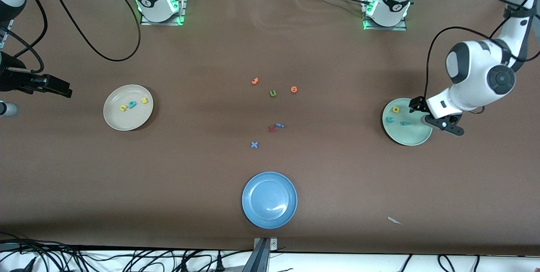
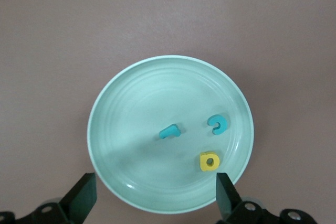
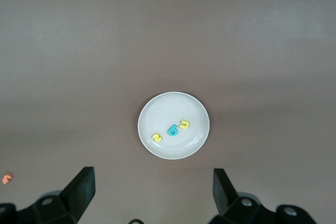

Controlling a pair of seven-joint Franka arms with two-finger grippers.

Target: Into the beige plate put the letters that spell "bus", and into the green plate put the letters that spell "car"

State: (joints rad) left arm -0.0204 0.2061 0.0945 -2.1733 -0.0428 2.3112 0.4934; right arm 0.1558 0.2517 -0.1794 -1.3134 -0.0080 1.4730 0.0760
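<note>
The beige plate (image 1: 116, 118) lies toward the right arm's end of the table and holds a yellow "s" (image 1: 123, 107), a teal "b" (image 1: 132, 104) and a yellow "u" (image 1: 144, 100). My right gripper (image 1: 59, 87) hangs open and empty beside that plate (image 3: 168, 109), well above the table. The green plate (image 1: 415, 135) lies toward the left arm's end. In it are a yellow "a" (image 2: 209, 161), a teal "c" (image 2: 217, 124) and a teal "r" (image 2: 170, 131). My left gripper (image 2: 155, 198) is open over the plate's edge, nothing between its fingers.
A blue plate (image 1: 269, 217) lies nearest the front camera at mid-table. Loose letters lie in the middle: an orange one (image 1: 255, 81), a green "u" (image 1: 273, 93), an orange "o" (image 1: 294, 90), a red one (image 1: 271, 128), a blue one (image 1: 279, 125) and a blue "x" (image 1: 254, 144).
</note>
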